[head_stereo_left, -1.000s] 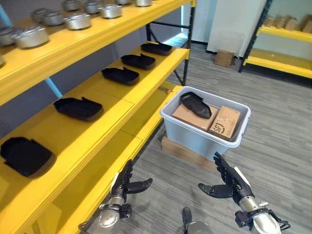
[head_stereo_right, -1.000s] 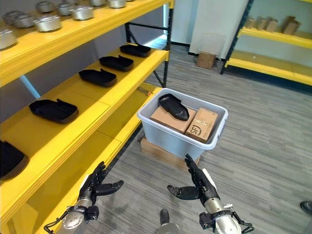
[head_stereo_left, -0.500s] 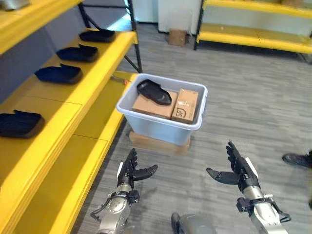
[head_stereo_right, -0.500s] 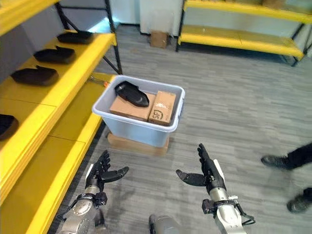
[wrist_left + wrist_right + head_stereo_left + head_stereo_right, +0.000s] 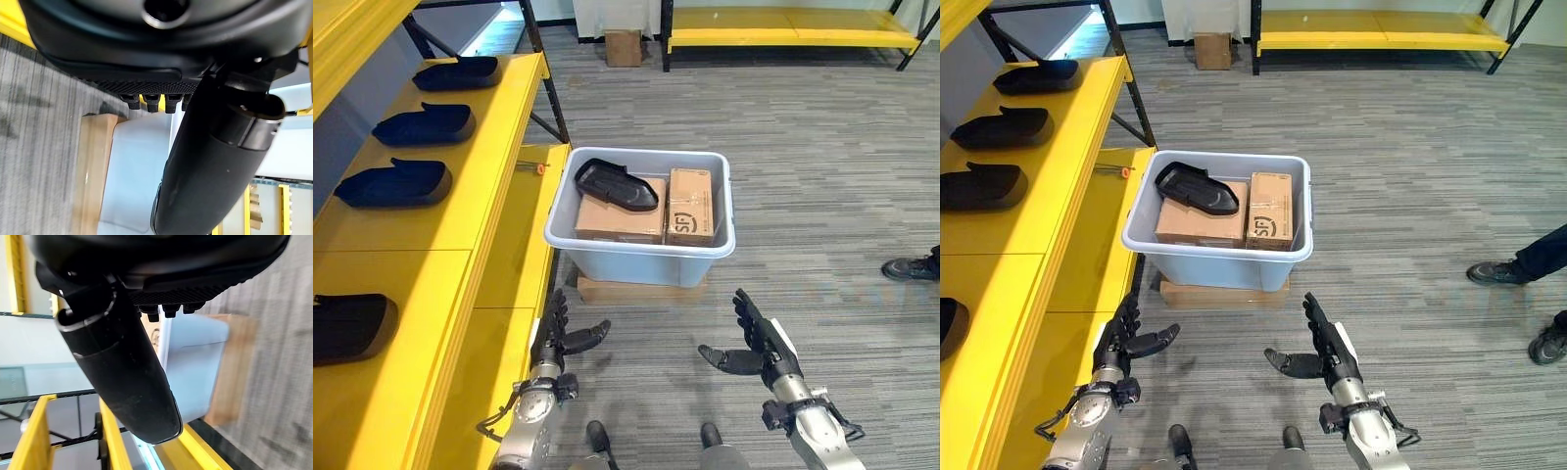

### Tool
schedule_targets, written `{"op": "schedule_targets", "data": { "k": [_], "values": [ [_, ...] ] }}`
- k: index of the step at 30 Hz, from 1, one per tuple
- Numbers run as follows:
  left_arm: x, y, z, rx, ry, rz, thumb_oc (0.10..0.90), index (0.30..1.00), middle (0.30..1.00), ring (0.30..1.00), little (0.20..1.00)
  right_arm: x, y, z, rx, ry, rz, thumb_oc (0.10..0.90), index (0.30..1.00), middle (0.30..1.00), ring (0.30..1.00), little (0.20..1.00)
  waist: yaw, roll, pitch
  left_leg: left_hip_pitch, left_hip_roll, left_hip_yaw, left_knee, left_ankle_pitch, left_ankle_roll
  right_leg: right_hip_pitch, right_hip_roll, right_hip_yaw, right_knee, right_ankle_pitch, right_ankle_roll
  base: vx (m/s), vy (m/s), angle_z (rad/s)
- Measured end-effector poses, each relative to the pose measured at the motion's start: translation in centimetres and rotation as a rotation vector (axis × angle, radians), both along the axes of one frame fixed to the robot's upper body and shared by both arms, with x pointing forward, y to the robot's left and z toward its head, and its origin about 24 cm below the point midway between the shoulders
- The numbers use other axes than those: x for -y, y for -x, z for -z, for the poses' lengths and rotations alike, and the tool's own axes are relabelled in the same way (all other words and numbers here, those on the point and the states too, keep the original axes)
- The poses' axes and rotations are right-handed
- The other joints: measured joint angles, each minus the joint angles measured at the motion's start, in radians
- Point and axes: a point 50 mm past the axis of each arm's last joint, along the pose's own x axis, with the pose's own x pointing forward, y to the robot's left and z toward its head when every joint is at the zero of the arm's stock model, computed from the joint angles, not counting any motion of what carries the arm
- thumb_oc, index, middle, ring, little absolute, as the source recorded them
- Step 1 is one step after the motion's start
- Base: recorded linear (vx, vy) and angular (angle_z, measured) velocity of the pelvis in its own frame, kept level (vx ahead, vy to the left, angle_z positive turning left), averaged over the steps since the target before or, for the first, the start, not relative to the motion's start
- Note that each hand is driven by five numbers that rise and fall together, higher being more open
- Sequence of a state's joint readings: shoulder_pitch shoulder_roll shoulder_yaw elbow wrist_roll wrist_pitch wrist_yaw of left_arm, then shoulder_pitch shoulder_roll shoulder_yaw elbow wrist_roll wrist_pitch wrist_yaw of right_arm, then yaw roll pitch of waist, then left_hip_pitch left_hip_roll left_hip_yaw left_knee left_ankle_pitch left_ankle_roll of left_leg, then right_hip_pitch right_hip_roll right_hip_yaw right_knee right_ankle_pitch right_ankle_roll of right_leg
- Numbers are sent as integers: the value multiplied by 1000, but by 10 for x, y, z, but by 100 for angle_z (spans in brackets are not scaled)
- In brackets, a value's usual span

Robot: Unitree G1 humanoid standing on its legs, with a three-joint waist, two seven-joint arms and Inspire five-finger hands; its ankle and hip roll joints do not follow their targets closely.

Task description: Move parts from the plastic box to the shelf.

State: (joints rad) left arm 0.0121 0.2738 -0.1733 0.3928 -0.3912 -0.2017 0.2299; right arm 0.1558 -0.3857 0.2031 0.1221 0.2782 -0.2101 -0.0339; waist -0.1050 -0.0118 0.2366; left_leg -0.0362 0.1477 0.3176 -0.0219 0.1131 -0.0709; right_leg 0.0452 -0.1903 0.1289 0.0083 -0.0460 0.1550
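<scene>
Two robot hands sit low in my head views, both empty with fingers spread and thumbs out. My left robot hand (image 5: 555, 338) hangs beside the front edge of the yellow shelf (image 5: 460, 220), above the grey striped floor (image 5: 803, 166). My right robot hand (image 5: 756, 348) is held palm inward, well apart from the left one. In both wrist views I see the fingers reaching straight out, clasping nothing, with the wall of the plastic box (image 5: 134, 171) past them.

Just ahead of both hands stands the plastic box (image 5: 641, 257), pale grey, resting on a cardboard box on the floor, just beside the shelf. Inside it, one black part (image 5: 615, 184) lies tilted on top of a flat cardboard box (image 5: 619, 220); a second cardboard box (image 5: 689, 204) stands on edge beside it on the right.

On the shelf I count four black parts in a row, the nearest (image 5: 352, 326) at my left and the farthest (image 5: 458, 71) toward the back. A small carton (image 5: 624, 46) stands on the floor by a far yellow rack (image 5: 783, 15). A person's shoe (image 5: 909, 266) shows at the right edge.
</scene>
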Motion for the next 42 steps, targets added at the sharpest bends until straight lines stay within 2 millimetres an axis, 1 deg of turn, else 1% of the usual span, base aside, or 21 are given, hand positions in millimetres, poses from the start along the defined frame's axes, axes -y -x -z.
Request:
{"op": "schedule_targets", "data": {
  "k": [6, 9, 10, 11, 12, 13, 14, 15, 16, 17, 18, 20, 23, 25, 26, 28, 29, 30, 33, 38, 42],
  "values": [
    [5, -1, 0, -1, 5, 18, 900, 1000, 1000, 1000, 1000, 8, -10, -10, 45, 16, 39, 900, 1000, 1000, 1000, 1000, -2, -9, -3, -58, 2, -3, 58, -38, 6, -41, -1, 2, 10, 0, -1, 67, 131, -3],
    [15, -5, -1, 6, 18, 43, 900, 1000, 1000, 1000, 1000, 16, -9, -11, 44, 32, 66, 900, 1000, 1000, 1000, 1000, -16, 0, -5, -73, -12, -18, 74, -59, 26, -141, 10, -4, 197, -1, -3, -4, 229, -1],
    [16, -9, -2, 9, 12, 50, 900, 1000, 1000, 1000, 1000, 14, -10, -12, 50, 26, 68, 900, 1000, 1000, 1000, 1000, -21, 1, -4, -84, -17, -16, 91, -68, 36, -214, 11, -8, 318, -1, -3, 27, 275, -7],
    [16, -11, -2, 9, 7, 54, 900, 1000, 1000, 1000, 1000, 12, -13, -14, 59, 29, 58, 900, 1000, 1000, 1000, 1000, -32, 1, 1, -84, -15, -11, 98, -73, 47, -272, 0, -40, 434, 11, -9, 95, 171, -8],
    [17, -10, -1, 4, 6, 61, 900, 1000, 1000, 1000, 1000, 11, -12, -13, 54, 30, 54, 900, 1000, 1000, 1000, 1000, -35, 3, 1, -70, -27, -1, 95, -77, 54, -280, -17, -67, 459, 35, -14, 243, 200, -28],
    [19, -10, -1, 2, 5, 70, 900, 1000, 1000, 1000, 1000, 10, -12, -12, 53, 31, 47, 900, 1000, 1000, 1000, 1000, -32, 4, 3, -48, -37, 18, 91, -95, 67, -306, -66, -145, 511, 68, -13, 268, 95, -35],
    [19, -10, 0, -1, 4, 72, 900, 1000, 1000, 1000, 1000, 8, -12, -12, 52, 28, 43, 900, 1000, 1000, 1000, 1000, -34, 1, 9, -27, -51, 25, 75, -94, 70, -336, -92, -206, 545, 53, -22, 287, -5, -48],
    [19, -9, 1, -5, 4, 71, 900, 1000, 1000, 1000, 1000, 6, -11, -12, 51, 26, 27, 900, 1000, 1000, 1000, 1000, -35, 16, 13, -9, -70, 32, 54, -93, 72, -349, -101, -245, 497, -17, -25, 250, -42, -23],
    [19, -10, 0, -2, 4, 72, 900, 1000, 1000, 1000, 1000, 5, -11, -12, 54, 25, 22, 900, 1000, 1000, 1000, 1000, -36, 14, 12, -12, -72, 33, 55, -93, 75, -346, -97, -251, 458, -18, -23, 245, -73, -2],
    [20, -15, -4, 17, 4, 75, 900, 1000, 1000, 1000, 1000, 5, -11, -14, 60, 25, 19, 900, 1000, 1000, 1000, 1000, -53, 20, 23, -22, -91, 39, 49, -93, 77, -368, -104, -248, 332, -9, -16, 239, -77, 20],
    [20, -16, -5, 19, 4, 73, 900, 1000, 1000, 1000, 1000, 5, -10, -13, 55, 25, 20, 900, 1000, 1000, 1000, 1000, -55, 19, 25, -29, -99, 51, 49, -90, 81, -369, -114, -249, 265, 5, -1, 199, -103, 18],
    [18, -13, -1, 1, 5, 61, 900, 1000, 1000, 1000, 1000, 4, -9, -11, 46, 27, 19, 900, 1000, 1000, 1000, 1000, -43, 14, 33, -26, -105, 92, 54, -89, 82, -369, -166, -295, 99, 51, 19, 222, -138, -6],
    [14, -5, 10, -49, -5, 44, 900, 1000, 1000, 1000, 1000, 3, -9, -9, 42, 27, 20, 900, 1000, 1000, 1000, 1000, -33, 11, 45, -10, -86, 80, 57, -90, 73, -320, -208, -333, 12, 73, 19, 201, -204, 9],
    [8, -1, 12, -61, -22, 42, 900, 1000, 1000, 1000, 1000, 3, -7, -7, 33, 26, 25, 900, 1000, 1000, 1000, 1000, -39, -36, 46, 1, -94, 52, 66, -86, 32, -250, -226, -311, -9, 68, 43, 311, -180, 39],
    [10, 1, 14, -66, -10, 37, 900, 1000, 1000, 1000, 1000, 7, -10, -9, 38, 38, 31, 900, 1000, 1000, 1000, 1000, -43, -28, 53, 6, -67, 35, 62, -89, 14, -248, -207, -298, -2, 142, 79, 270, -130, 37],
    [19, 2, 16, -72, 11, 59, 900, 1000, 1000, 1000, 1000, 15, -11, -12, 49, 56, 59, 900, 1000, 1000, 1000, 1000, -67, -18, 51, 20, -44, 5, 59, -94, -9, -246, -169, -276, 22, 214, 46, 220, -162, 24],
    [26, 3, 17, -73, 34, 61, 900, 1000, 1000, 1000, 1000, 20, -14, -16, 61, 87, 57, 900, 1000, 1000, 1000, 1000, -71, -2, 52, 22, -23, 2, 75, -100, -20, -250, -154, -278, 37, 230, 36, 214, -208, -14],
    [33, 4, 18, -74, 59, 61, 900, 1000, 1000, 1000, 1000, 26, -17, -21, 74, 111, 60, 900, 1000, 1000, 1000, 1000, -79, 21, 51, 20, -2, 0, 86, -112, -31, -246, -137, -278, 47, 230, 32, 147, -146, -27],
    [49, -1, 13, -45, 91, 99, 900, 1000, 1000, 1000, 1000, 43, -18, -30, 98, 154, 104, 900, 1000, 1000, 1000, 1000, -112, 64, 43, 31, 9, 4, 70, -102, -44, -245, -116, -288, 49, 219, 16, 137, -127, -9],
    [52, -10, 3, 1, 92, 121, 900, 1000, 1000, 1000, 1000, 42, -16, -28, 88, 160, 95, 900, 1000, 1000, 1000, 1000, -129, 80, 42, 35, 7, -10, 53, -102, -50, -264, -119, -286, 94, 184, 18, 116, -158, 4],
    [51, -14, 1, 8, 110, 114, 900, 1000, 1000, 1000, 1000, 34, -18, -26, 87, 159, 64, 900, 1000, 1000, 1000, 1000, -130, 97, 43, 9, 12, -30, 49, -100, -52, -344, -127, -278, 231, 101, 7, 118, -154, 12]
  ]
}}
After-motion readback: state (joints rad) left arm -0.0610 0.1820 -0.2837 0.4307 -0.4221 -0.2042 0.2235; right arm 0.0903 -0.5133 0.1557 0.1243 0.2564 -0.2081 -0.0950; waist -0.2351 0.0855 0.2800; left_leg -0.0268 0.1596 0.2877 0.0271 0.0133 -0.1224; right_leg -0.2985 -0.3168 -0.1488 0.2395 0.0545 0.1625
